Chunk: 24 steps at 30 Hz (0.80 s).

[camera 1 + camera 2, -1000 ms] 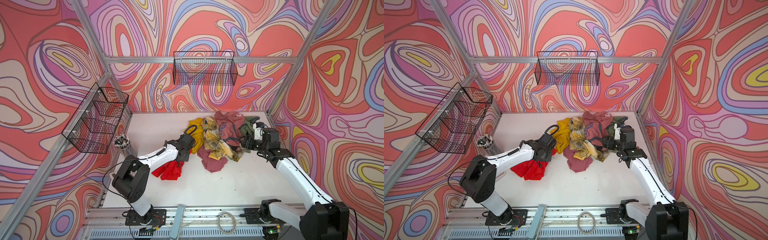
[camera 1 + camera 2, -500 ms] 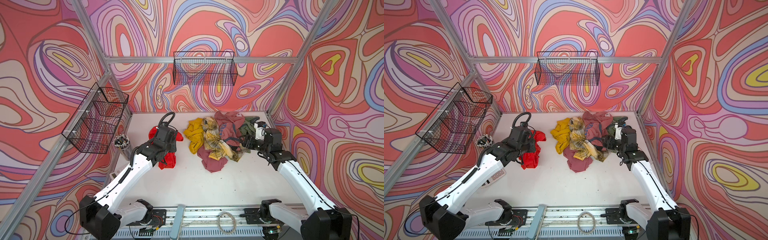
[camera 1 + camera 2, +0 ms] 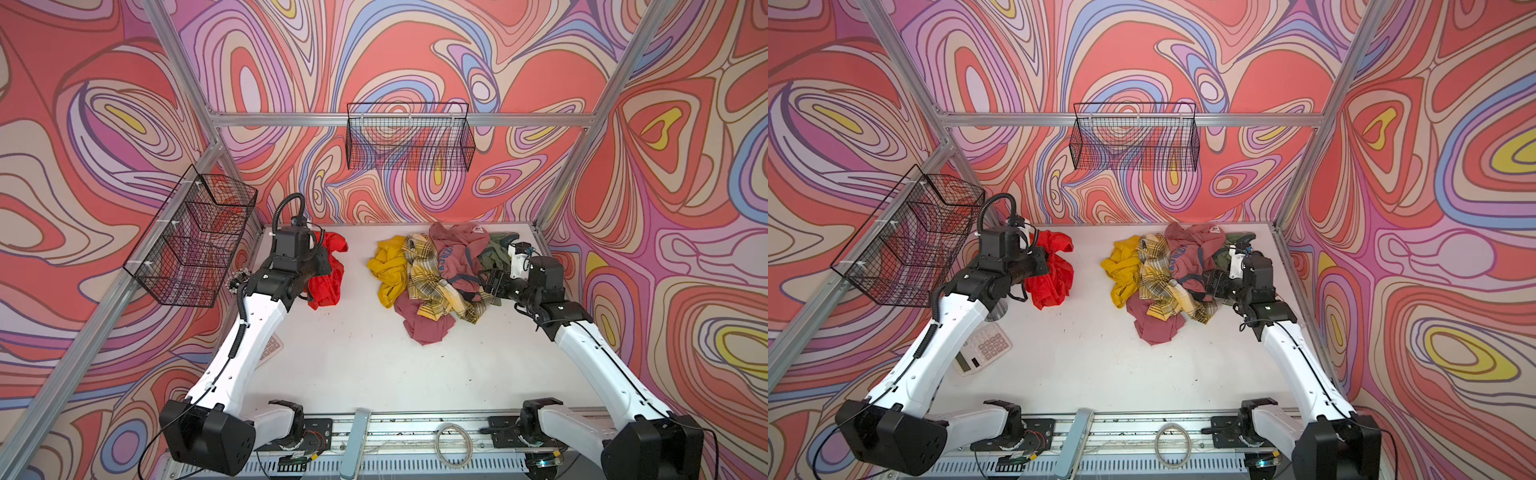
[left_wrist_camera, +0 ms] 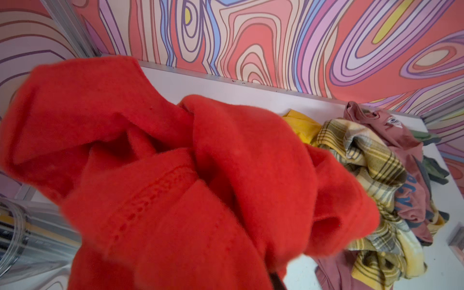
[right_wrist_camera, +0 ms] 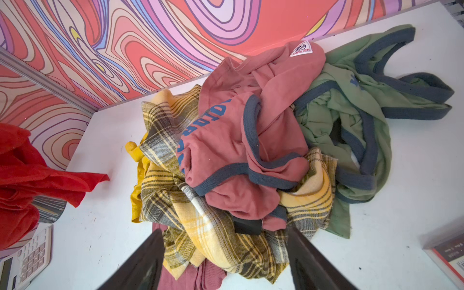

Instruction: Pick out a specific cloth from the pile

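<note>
Right at the front edge, a coil of cable [image 3: 453, 440] lies on the rail between the two arm bases. Just past it on the left, a calculator [image 3: 982, 349] rests on the white table [image 3: 374, 365] beside the left arm, with a metal cup [image 3: 998, 309] a little farther back. Mid-table on the right, the right gripper [image 5: 226, 256] is low at the near right edge of the pile [image 3: 436, 278]. Its jaws are spread wide to either side of a fold of yellow plaid and pinch nothing. The pile is a heap of mustard yellow, yellow plaid, dusty pink with blue lettering, and olive green. Across a stretch of bare table, well apart from that heap, the left gripper [image 3: 322, 268] is clamped on the cloth [image 3: 328, 270]. The plain bright red fabric hangs bunched from it at the back left and fills the left wrist view [image 4: 175, 163], hiding the fingers. Whether its lower end touches the table cannot be told. Farther off, a side wire basket [image 3: 191, 237] hangs on the left wall and a back wire basket [image 3: 409, 137] on the rear rail.
</note>
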Available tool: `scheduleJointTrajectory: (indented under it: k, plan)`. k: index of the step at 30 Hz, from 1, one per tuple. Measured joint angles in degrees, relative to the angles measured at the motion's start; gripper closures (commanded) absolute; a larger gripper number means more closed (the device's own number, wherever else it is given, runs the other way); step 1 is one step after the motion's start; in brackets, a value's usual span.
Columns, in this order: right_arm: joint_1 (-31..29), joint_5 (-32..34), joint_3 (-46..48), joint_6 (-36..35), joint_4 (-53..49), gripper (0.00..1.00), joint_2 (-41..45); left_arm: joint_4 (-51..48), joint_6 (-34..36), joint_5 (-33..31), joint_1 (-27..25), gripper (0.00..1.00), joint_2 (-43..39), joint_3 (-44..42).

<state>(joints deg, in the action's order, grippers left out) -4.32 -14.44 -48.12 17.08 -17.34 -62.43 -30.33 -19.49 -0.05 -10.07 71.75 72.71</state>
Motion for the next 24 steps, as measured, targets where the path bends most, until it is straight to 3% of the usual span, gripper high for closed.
scheduleJointTrajectory:
  k: [16, 24]
  plan:
    - [0.0, 0.0, 0.5, 0.7, 0.0, 0.21, 0.2, -2.0, -1.0, 5.0, 3.7, 1.00, 0.2, 1.7]
    - [0.0, -0.4, 0.5, 1.6, 0.2, 0.21, -0.3, -9.0, -3.2, 2.7, 3.7, 1.00, -2.1, 1.7]
